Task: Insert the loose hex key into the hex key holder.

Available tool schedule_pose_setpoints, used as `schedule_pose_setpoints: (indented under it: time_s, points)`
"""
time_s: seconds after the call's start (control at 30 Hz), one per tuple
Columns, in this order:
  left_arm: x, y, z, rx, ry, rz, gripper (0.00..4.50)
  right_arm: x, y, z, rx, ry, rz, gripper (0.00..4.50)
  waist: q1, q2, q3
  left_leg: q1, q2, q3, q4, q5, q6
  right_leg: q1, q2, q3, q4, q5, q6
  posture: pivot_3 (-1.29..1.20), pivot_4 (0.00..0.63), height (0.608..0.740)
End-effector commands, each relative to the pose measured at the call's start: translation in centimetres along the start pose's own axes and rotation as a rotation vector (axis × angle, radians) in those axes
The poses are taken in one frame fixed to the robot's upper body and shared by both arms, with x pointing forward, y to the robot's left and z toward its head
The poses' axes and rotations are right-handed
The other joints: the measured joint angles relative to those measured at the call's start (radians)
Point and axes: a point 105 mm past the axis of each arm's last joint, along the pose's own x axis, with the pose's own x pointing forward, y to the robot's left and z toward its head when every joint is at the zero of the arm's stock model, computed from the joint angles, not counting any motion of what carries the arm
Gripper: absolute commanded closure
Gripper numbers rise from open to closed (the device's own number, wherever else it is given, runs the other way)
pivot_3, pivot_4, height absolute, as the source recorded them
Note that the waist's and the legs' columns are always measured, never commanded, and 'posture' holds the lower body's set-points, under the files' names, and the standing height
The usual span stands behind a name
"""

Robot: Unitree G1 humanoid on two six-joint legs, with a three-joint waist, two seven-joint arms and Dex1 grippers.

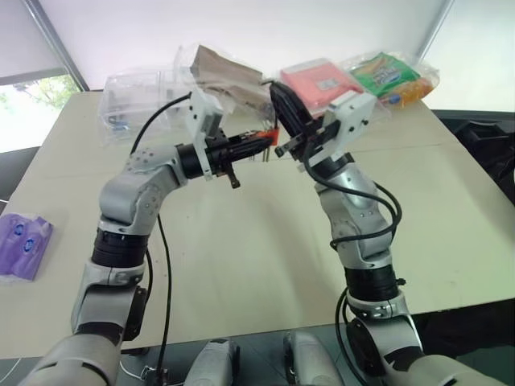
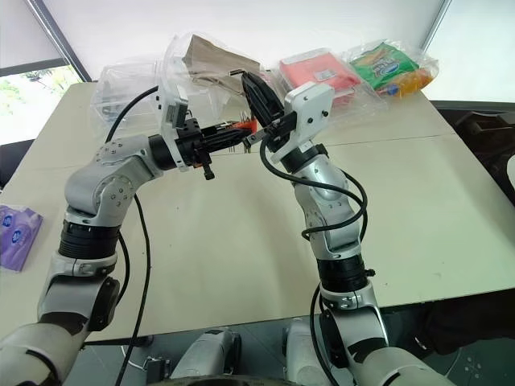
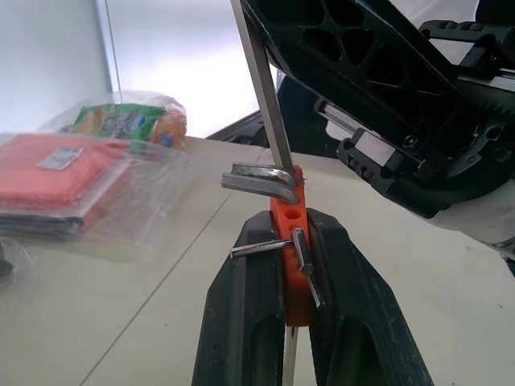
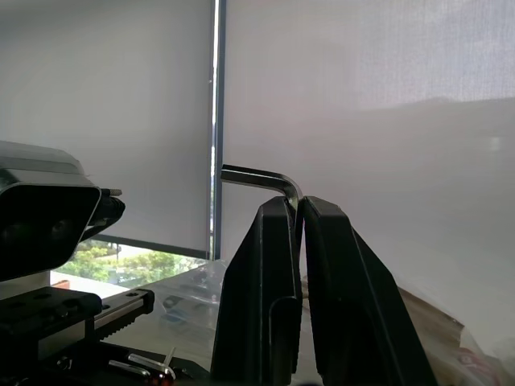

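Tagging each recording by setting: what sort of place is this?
Probably an indoor test room or lab: a plain pale table, a roller blind over a window, and bagged goods at the table's far edge.

Looks like a lab or test room: plain beige worktable (image 1: 241, 265) with a seam, white roller blinds (image 4: 362, 121) over windows, greenery outside far left, bagged sample goods (image 1: 390, 76) along the far edge, purple packet (image 1: 22, 245) near left.
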Motion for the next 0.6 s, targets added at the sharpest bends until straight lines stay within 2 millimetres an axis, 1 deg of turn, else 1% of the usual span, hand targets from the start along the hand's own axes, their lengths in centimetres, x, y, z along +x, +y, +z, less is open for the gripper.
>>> schedule_pose_setpoints:
  time_s: [0.03,0.6]
  points:
    - [-0.1,0.1,2.2,0.041,-0.067,0.005,4.5,0.0,0.0,0.7,-0.012,-0.033,-0.005,4.45,0.0,0.0,0.0,0.0,0.0,0.0,0.0,0.0,0.0,0.0,0.0,0.0,0.0,0.0,0.0,0.0,0.15,0.74]
    - [0.1,0.7,2.7,0.037,-0.1,0.03,4.5,-1.0,0.5,-0.1,-0.037,-0.002,0.004,4.45,0.0,0.0,0.0,0.0,0.0,0.0,0.0,0.0,0.0,0.0,0.0,0.0,0.0,0.0,0.0,0.0,0.15,0.74]
